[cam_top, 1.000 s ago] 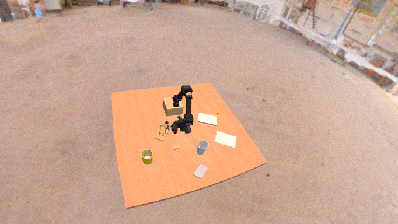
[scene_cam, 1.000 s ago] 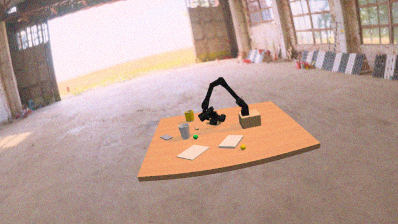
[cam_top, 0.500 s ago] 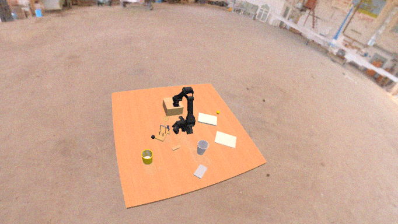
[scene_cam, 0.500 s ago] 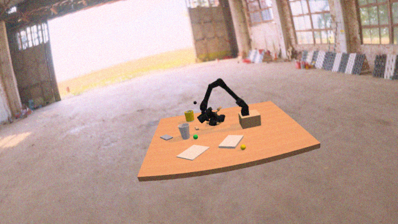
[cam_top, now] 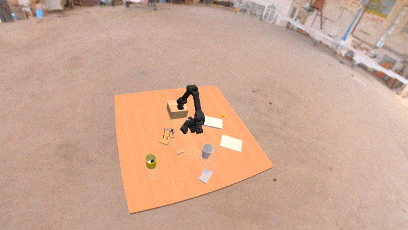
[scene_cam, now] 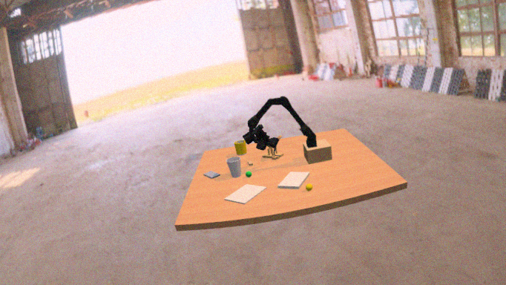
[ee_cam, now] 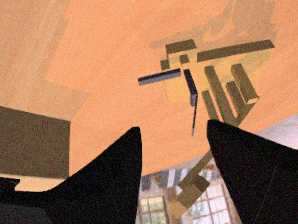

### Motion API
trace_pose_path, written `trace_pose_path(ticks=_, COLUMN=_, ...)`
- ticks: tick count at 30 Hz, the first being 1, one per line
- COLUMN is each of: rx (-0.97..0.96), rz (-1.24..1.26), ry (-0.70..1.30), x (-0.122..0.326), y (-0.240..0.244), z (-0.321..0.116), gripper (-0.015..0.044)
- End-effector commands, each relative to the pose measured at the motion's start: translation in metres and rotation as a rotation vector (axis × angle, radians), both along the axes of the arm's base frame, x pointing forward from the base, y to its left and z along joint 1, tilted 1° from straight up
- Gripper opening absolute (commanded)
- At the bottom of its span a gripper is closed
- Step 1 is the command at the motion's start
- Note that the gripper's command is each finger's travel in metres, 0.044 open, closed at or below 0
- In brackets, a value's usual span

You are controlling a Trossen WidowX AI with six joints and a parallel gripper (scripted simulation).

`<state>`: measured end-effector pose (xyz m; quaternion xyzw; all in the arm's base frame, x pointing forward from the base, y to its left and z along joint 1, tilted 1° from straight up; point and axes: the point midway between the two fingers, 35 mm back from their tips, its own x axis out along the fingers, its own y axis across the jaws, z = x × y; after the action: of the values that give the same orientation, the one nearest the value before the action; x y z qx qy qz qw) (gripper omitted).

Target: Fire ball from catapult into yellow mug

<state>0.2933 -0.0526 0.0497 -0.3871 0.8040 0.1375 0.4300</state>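
Note:
The wooden catapult (cam_top: 164, 139) (scene_cam: 272, 156) (ee_cam: 176, 91) stands on the table with its throwing arm raised. The cup at the arm's end (cam_top: 170, 122) (ee_cam: 191, 196) shows no ball. A dark ball (cam_top: 152, 161) shows inside the opening of the yellow mug (cam_top: 151, 166) (scene_cam: 240, 148); whether it rests on the mug's bottom I cannot tell. My gripper (ee_cam: 173, 131) (scene_cam: 277, 142) is partly open with nothing between its fingers. It hangs above the table beside the catapult. The top view hides its fingertips' gap.
A grey cup (cam_top: 206, 152) (scene_cam: 234, 168), a green ball (scene_cam: 248, 174), a yellow ball (cam_top: 223, 115) (scene_cam: 309, 187), two white slabs (cam_top: 231, 143) (cam_top: 213, 122), a grey slab (cam_top: 206, 176) and a small wooden block (cam_top: 180, 152) lie about. A brown box (cam_top: 178, 114) (scene_cam: 319, 155) is under the arm's base.

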Motion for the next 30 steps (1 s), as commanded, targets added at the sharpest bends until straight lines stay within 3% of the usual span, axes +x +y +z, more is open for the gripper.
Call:
trace_pose_path(ticks=1, rx=0.024, rz=-0.081, ry=-0.087, x=0.013, y=-0.007, z=0.001, gripper=0.0263)
trace_pose_path(ticks=8, rx=0.07, rz=-0.241, ry=-0.262, x=0.04, y=-0.027, z=0.006, gripper=0.044)
trace_pose_path(ticks=30, rx=0.19, rz=-0.699, ry=-0.841, x=0.117, y=-0.128, z=0.059, gripper=0.044)
